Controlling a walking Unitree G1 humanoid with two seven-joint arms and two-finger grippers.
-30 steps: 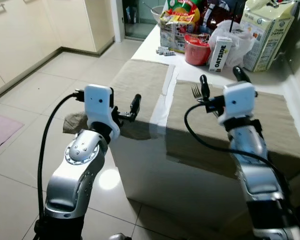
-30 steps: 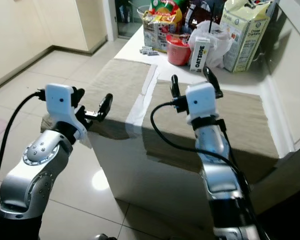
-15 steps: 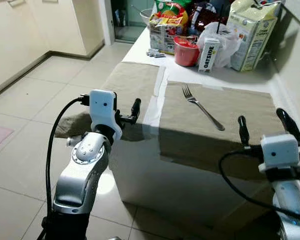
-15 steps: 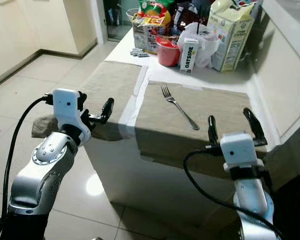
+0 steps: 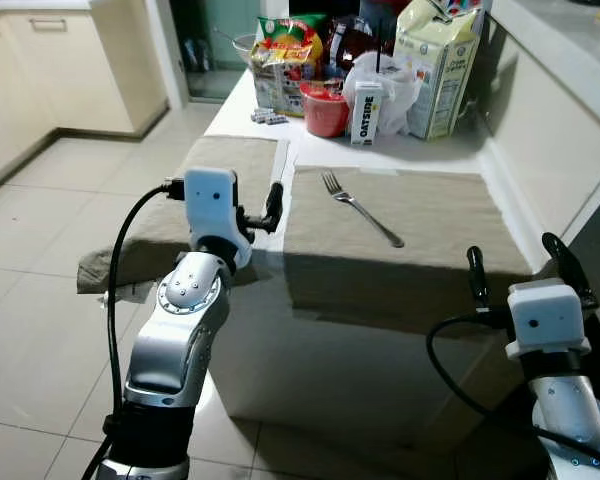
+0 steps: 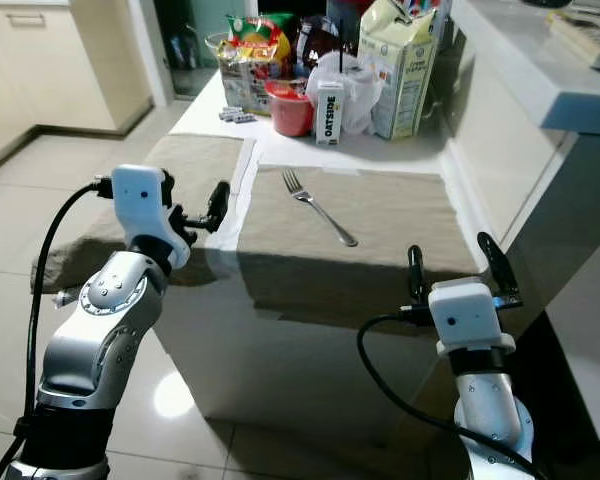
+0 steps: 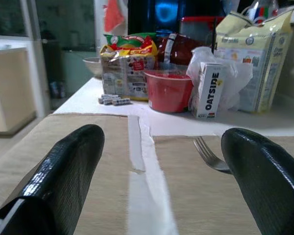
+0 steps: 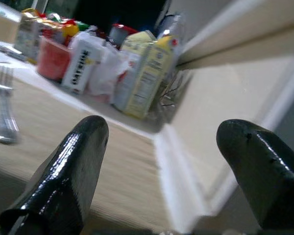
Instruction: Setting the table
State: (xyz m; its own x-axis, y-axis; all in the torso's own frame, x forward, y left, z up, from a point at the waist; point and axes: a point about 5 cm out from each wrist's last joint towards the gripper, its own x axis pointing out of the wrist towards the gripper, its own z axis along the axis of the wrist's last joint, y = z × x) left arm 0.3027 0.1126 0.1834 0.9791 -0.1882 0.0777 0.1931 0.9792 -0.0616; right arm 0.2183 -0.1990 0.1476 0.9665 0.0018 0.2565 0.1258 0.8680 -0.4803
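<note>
A silver fork (image 5: 360,208) lies slantwise on the right tan placemat (image 5: 430,225), tines toward the far end. A second tan placemat (image 5: 180,210) lies to its left and hangs over the table's left edge. My left gripper (image 5: 265,212) hovers open and empty at the near end of the white strip between the two mats; in its wrist view the fork (image 7: 208,154) lies ahead. My right gripper (image 5: 520,275) stands open and empty at the table's near right corner, just short of the right mat's front edge, well back from the fork.
Groceries crowd the table's far end: a red bowl (image 5: 325,108), an Oatside carton (image 5: 366,100), a large carton (image 5: 438,65), snack bags (image 5: 285,55), a white plastic bag (image 5: 400,80). A raised counter wall (image 5: 550,130) borders the right. Tiled floor (image 5: 40,240) lies left.
My right gripper, a second ago over the right mat beside the fork, has drawn back to the table's near edge, leaving the fork lying on the mat. The camera has shifted.
</note>
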